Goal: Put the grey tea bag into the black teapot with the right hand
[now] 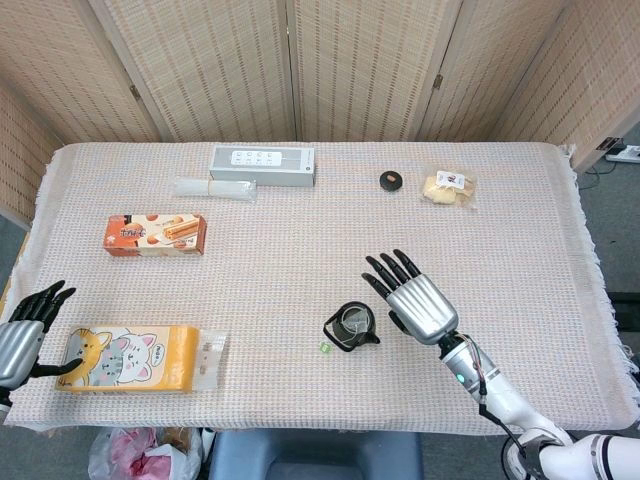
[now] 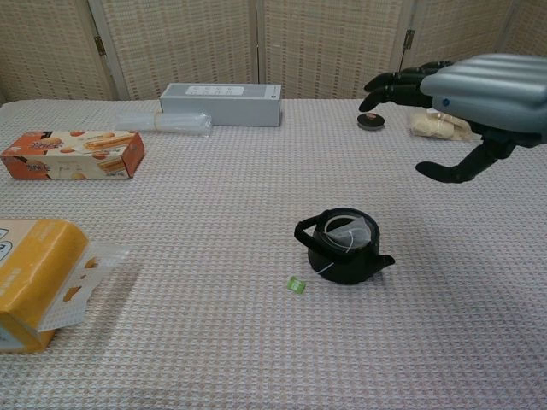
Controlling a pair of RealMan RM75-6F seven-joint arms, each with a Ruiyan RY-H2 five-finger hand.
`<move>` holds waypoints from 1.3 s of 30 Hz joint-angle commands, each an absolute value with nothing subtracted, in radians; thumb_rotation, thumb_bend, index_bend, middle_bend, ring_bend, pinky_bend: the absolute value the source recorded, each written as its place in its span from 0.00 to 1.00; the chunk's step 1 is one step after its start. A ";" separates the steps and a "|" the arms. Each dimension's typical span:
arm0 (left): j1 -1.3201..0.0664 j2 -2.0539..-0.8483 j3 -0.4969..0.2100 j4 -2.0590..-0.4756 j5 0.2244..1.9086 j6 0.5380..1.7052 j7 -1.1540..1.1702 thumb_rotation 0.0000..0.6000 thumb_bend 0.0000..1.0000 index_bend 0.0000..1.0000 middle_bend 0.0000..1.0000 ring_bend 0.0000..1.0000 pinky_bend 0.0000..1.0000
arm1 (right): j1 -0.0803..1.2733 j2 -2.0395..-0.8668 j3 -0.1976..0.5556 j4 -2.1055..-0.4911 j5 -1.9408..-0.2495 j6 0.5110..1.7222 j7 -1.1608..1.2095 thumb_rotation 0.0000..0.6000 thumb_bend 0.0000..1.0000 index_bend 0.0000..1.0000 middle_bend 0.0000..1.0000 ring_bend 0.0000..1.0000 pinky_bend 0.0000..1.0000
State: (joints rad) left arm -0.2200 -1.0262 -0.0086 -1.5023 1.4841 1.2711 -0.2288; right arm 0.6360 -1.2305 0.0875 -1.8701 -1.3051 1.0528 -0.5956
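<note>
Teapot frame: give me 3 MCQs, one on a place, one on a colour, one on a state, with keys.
1. Where is the tea bag?
A. inside the teapot
B. on the cloth by the biscuit box
C. in the right hand

2. What colour is the small tag lying beside the teapot?
A. red
B. green
C. blue

3. What is the right hand doing?
A. pinching the string
C. gripping the teapot handle
B. open, holding nothing

Key:
1 A: the tea bag sits inside the rim of the teapot.
2 B: the tag on the cloth is green, its string running up to the pot.
3 B: the right hand hangs above and to the side of the pot, fingers spread, nothing in them.
</note>
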 commanded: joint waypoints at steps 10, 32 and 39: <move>-0.219 -1.028 -0.011 -1.509 1.476 1.270 -0.211 1.00 0.14 0.00 0.00 0.00 0.09 | 0.870 -1.023 0.074 -2.062 -0.844 0.746 -0.773 1.00 0.84 0.04 0.06 0.33 0.28; -0.218 -1.028 -0.013 -1.512 1.471 1.271 -0.208 1.00 0.14 0.00 0.00 0.00 0.09 | 1.293 -0.990 -0.103 -2.056 -0.431 0.547 -0.709 1.00 0.99 0.19 0.18 0.83 0.95; -0.216 -1.027 -0.012 -1.510 1.476 1.275 -0.217 1.00 0.14 0.00 0.00 0.00 0.09 | 1.327 -1.029 -0.137 -2.025 -0.454 0.548 -0.660 1.00 0.98 0.20 0.19 0.83 0.95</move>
